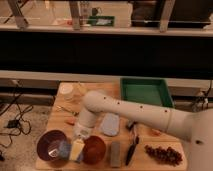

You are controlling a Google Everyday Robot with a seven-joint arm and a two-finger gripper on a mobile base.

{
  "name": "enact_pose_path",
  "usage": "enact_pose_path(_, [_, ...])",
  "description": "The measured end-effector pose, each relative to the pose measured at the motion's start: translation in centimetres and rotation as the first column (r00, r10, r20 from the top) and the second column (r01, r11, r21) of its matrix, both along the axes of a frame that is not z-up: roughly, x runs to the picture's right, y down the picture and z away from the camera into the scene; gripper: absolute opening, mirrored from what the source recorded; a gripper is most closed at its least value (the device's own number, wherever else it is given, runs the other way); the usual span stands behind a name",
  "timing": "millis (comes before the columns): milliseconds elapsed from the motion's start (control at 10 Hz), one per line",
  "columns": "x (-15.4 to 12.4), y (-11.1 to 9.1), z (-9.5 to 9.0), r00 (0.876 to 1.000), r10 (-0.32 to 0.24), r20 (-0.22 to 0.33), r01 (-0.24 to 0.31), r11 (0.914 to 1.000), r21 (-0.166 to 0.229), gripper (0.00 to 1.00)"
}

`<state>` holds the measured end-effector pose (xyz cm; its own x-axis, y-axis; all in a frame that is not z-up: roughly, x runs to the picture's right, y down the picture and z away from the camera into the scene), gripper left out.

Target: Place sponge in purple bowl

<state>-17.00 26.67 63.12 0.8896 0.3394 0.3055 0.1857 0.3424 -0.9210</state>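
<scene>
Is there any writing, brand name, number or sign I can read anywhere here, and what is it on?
No readable text anywhere in this view.
The green tray, the purple bowl and the orange bowl show no markings.
The robot's arm shows only small dark dots, no letters.
The gripper, low between the two bowls, shows no label.
</scene>
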Motion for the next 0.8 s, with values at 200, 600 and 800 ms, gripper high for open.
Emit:
enact_pose_path(200, [-4.6,0.2,-0.9,0.998,-0.040,0.052,0.040,0.9991,0.013,0.00])
enact_pose_path(600, [-12.5,-0.2,-1.1,0.980,-0.117,0.162,0.111,0.9927,0.048,0.00])
enact_pose_path(800, [-13.7,-1.3,0.8,0.974,-0.133,0.185,0.124,0.9906,0.058,0.00])
